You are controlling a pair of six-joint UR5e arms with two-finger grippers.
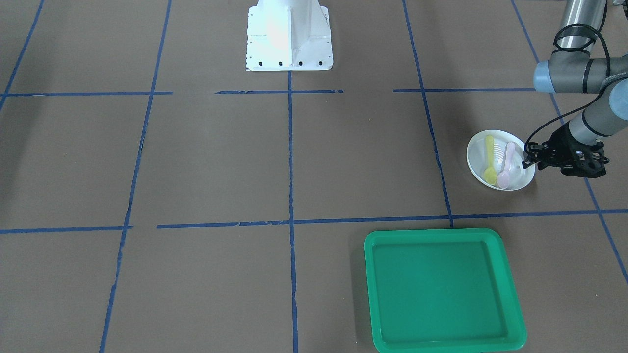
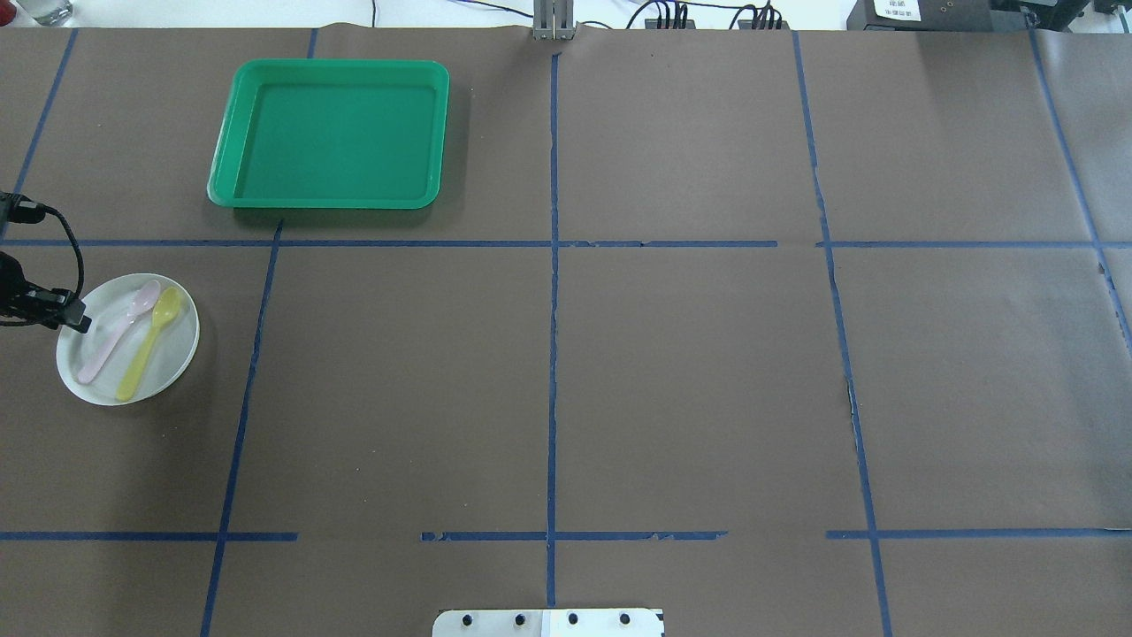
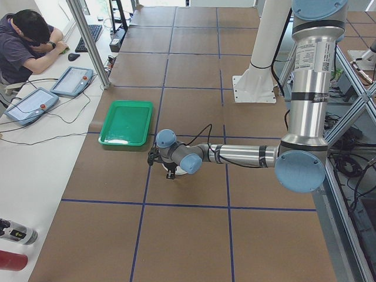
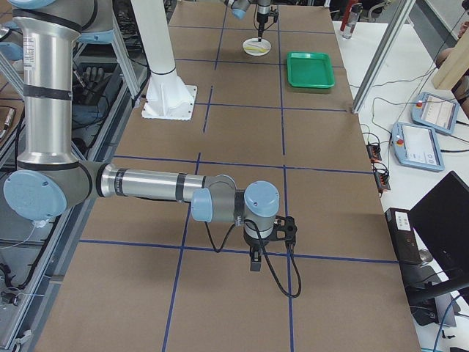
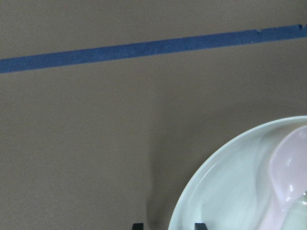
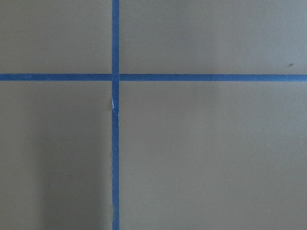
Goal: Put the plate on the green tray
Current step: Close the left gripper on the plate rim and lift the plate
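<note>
The plate (image 1: pixel 478 157) is being carried by the table (image 1: pixel 221 162) on the robot's left side, and it is being seen lying flat on the brown surface. Two plastic spoons are being held inside it side by side: a yellow spoon (image 1: pixel 489 162) and a pink spoon (image 1: pixel 508 166), both lying lengthwise across the dish.

The green tray (image 1: pixel 441 289) is being carried by the same table, farther from the robot than the plate. It is being separated from the plate by a blue tape line (image 1: pixel 515 214), so the two are lying apart and are not touching. Nothing is being held by the tray.

The left pincer (image 1: pixel 529 161) is being positioned low at the outer edge of the plate, on the side away from the table's centre. In the left wrist view its fingertips (image 5: pixel 137 225) are being shown apart, one outside the rim and one over the dish, with a strip of bare table between the outer tip and the rim. The pincer is therefore being read as half open and closing, straddling the rim without clamping it.

The right pincer (image 4: pixel 254 258) is being held pointing down at the table on the robot's right side, close to a crossing of tape lines and well apart from plate and tray. Its fingers are being shown only in the side view, so whether it is released or clenched cannot be told.
</note>
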